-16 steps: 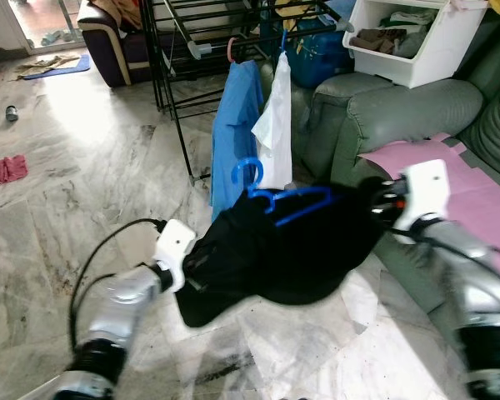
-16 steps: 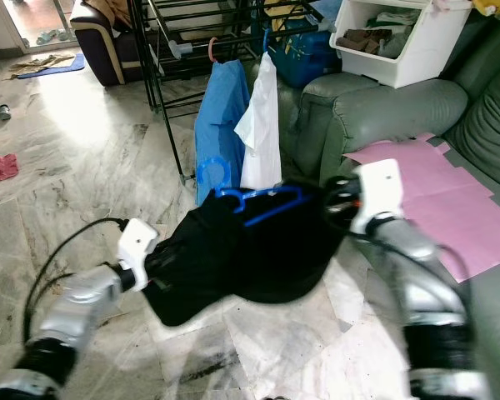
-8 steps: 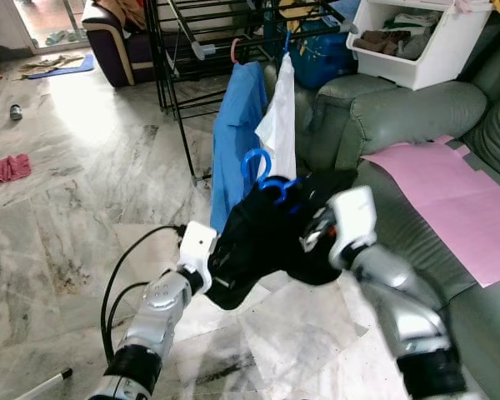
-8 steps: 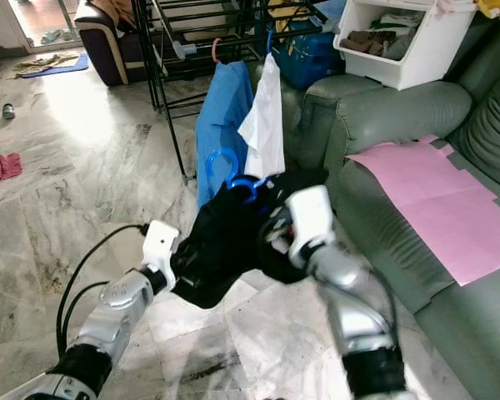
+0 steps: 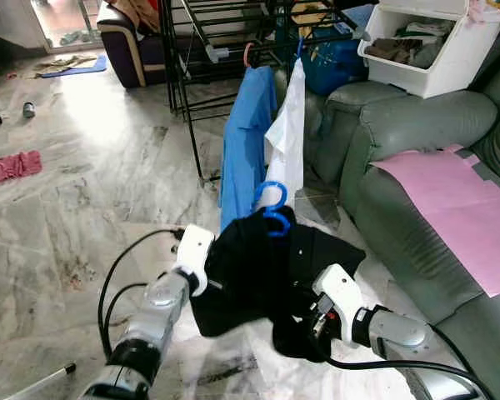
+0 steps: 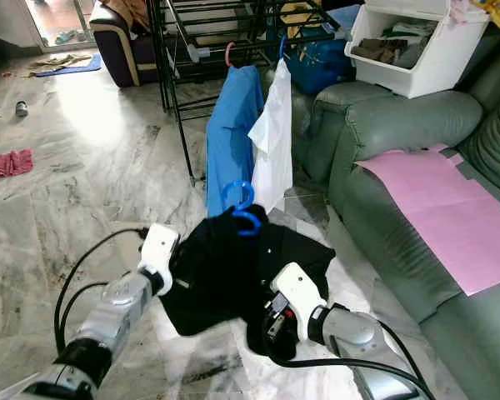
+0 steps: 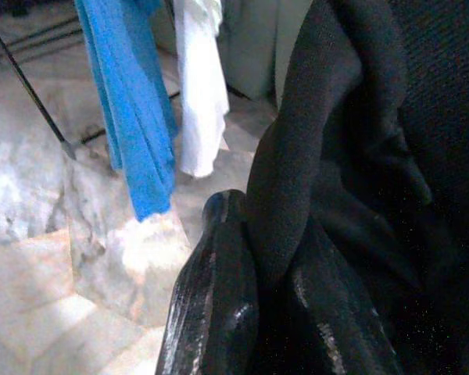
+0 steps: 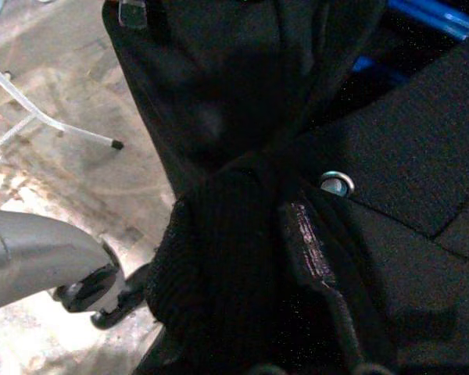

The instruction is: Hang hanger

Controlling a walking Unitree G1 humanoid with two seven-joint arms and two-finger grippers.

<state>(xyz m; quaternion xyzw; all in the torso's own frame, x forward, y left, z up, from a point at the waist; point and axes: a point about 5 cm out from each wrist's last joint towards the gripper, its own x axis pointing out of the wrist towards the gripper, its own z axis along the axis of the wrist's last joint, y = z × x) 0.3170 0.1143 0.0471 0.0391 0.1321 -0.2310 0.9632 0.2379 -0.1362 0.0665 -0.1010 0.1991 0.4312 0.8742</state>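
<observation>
**Black garment on blue hanger held low between both grippers**

Held above the marble floor [image 5: 83, 208]: a black garment [image 5: 250, 267] draped over a blue hanger [image 5: 271, 204], hook rising clear of the cloth at the collar, not yet on any rail. Gripped from the robot's left by the left gripper [image 5: 202, 279], jaws pinched on a thick fold of the black fabric, as seen along the fingers [image 7: 219, 281] in the left wrist view. Gripped from lower right by the right gripper [image 5: 310, 321], jaws clamped on a bunched, hanging portion of the same garment; in the right wrist view, dark cloth gathered tight around one black finger [image 8: 309, 250], with a strip of the blue hanger visible beyond.

Just behind the hanger hook: a blue shirt [image 5: 246, 142] and a white shirt [image 5: 290, 133], hanging side by side from a black metal drying rack [image 5: 183, 58], the blue one on a red-orange hook [image 5: 248, 55]. To the right, a grey-green sofa [image 5: 400, 125] with a pink sheet [image 5: 454, 200] laid on its seat, and a white storage bin [image 5: 425, 42] of folded clothes resting on the sofa arm and back. Farther back, a dark armchair [image 5: 129, 42]. On the floor at far left, a crumpled pink cloth [image 5: 15, 165] and a small can [image 5: 28, 109], both well apart from the rack. Black cable [image 5: 117, 275] looping beside the left arm.
</observation>
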